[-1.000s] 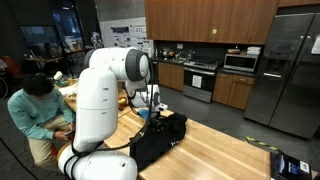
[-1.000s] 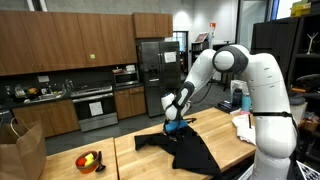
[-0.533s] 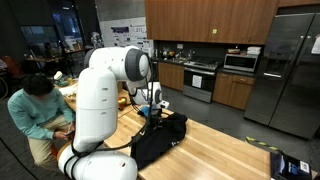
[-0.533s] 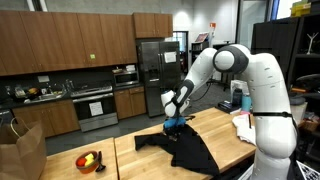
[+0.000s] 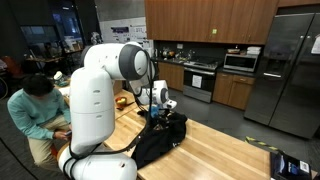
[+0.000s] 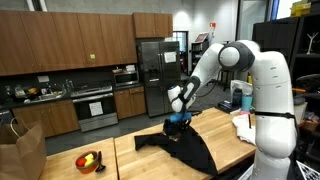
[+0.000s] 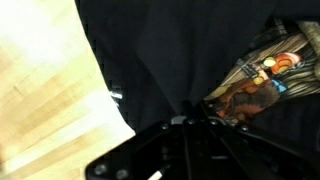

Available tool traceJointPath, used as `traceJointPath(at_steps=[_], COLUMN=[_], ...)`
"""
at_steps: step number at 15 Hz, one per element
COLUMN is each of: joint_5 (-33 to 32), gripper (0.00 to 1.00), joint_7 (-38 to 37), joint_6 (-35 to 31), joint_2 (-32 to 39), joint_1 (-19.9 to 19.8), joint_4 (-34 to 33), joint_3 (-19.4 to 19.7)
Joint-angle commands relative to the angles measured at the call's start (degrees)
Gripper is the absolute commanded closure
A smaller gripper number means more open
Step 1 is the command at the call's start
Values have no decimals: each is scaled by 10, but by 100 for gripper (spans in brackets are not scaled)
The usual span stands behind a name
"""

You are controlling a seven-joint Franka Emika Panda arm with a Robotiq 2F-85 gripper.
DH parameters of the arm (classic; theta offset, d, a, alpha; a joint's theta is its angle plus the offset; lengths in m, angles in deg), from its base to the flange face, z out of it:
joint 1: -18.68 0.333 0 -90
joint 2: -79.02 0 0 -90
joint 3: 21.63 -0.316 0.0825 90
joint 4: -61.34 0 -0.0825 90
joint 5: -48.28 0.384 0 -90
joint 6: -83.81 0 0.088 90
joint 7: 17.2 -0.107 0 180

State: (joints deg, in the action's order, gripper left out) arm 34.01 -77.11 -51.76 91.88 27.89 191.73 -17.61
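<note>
While my gripper (image 6: pixel 177 120) is clamped on the shirt (image 6: pixel 192 150), I log its length running toward 5 o'clock along the table (image 6: pixel 145 166)

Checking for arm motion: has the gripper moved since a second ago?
Yes. In an exterior view the gripper, shut on the black garment, has shifted right, toward the stove.
</note>
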Motion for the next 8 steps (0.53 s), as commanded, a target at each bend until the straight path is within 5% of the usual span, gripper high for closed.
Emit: traceJointPath(at_steps=[1, 4, 8], joint_5=[-17, -41, -160], gripper=[99, 99, 99], joint_7=[-52, -121, -253], joint_6=[-17, -16, 25], joint_2=[-46, -61, -84], joint_1=[-17, -34, -57], joint_4=[64, 106, 154], joint_3=[13, 32, 67])
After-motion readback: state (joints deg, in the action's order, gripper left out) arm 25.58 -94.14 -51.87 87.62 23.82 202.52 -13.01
